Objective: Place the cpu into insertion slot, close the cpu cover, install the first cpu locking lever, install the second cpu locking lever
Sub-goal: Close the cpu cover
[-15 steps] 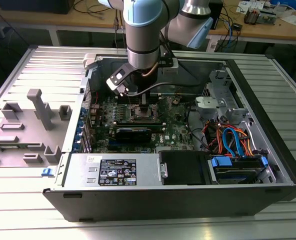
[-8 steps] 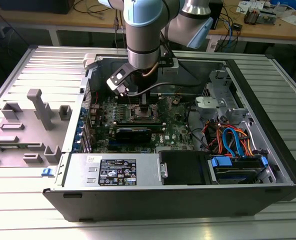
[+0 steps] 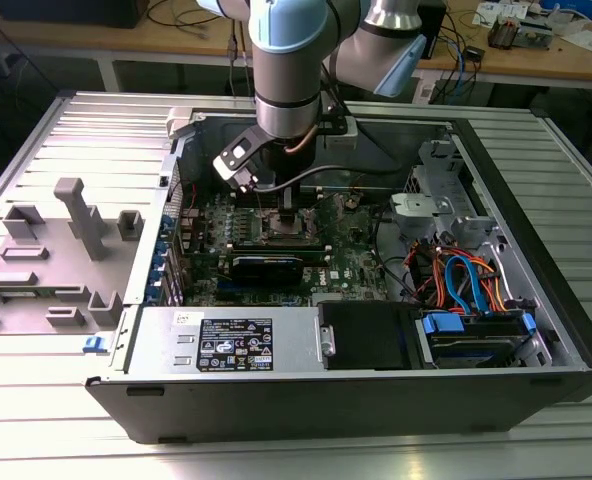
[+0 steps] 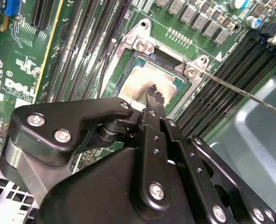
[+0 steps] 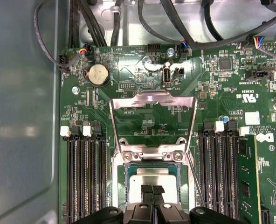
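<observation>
Where the case [image 3: 536, 300] is laid flat and open, the green board [image 5: 128, 74] is seen inside; near its middle the gripper [image 5: 152, 189] is held with fingers together, the cpu cover [image 5: 152, 99] is swung open, and the insertion slot [image 5: 122, 183] is filled by the cpu [image 5: 149, 177]

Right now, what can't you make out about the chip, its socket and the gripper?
1. Whether the shut black jaws touch the small silver-grey square cpu: both wrist views, the black gripper covers the contact spot.
2. Part of the silvery-rimmed square insertion slot: both wrist views, hidden behind the gripper's body.
3. Whether the cpu lies flat in the slot: exterior view, too small, with the blue-grey arm in front.
</observation>
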You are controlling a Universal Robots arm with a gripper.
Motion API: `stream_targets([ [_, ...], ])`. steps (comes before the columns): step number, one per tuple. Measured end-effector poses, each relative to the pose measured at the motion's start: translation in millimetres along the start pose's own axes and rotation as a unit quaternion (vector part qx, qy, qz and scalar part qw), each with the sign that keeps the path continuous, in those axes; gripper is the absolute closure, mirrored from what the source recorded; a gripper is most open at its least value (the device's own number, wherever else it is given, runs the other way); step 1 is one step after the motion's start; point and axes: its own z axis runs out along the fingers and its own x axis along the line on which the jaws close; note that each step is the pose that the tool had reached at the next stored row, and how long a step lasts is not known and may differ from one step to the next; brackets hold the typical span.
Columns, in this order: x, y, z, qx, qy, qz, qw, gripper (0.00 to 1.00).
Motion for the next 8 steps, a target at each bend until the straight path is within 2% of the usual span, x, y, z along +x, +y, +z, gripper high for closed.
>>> stream_targets([
  [8, 0.1, 0.1, -0.8, 0.0002, 0.0001, 0.000, 1.00000, 0.89],
])
